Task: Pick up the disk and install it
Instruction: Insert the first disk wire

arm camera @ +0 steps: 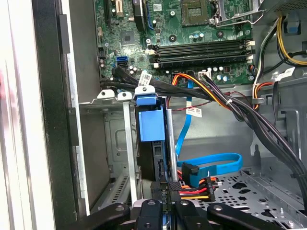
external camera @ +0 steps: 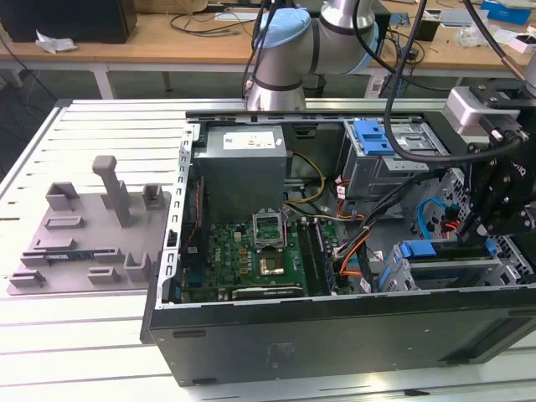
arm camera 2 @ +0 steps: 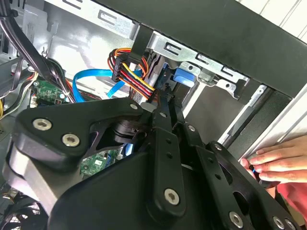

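One disk in its blue frame stands edge-on in the drive cage at 5 o'clock of the computer case, our gripper clamped on its rear edge, so we should push it straight along the rails

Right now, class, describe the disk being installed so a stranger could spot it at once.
Start at the open computer case, then go to the metal drive bay near its front wall. The disk stands on edge there in a blue carrier, below the gripper; unlike the blue cables beside it, it is rigid and blocky.
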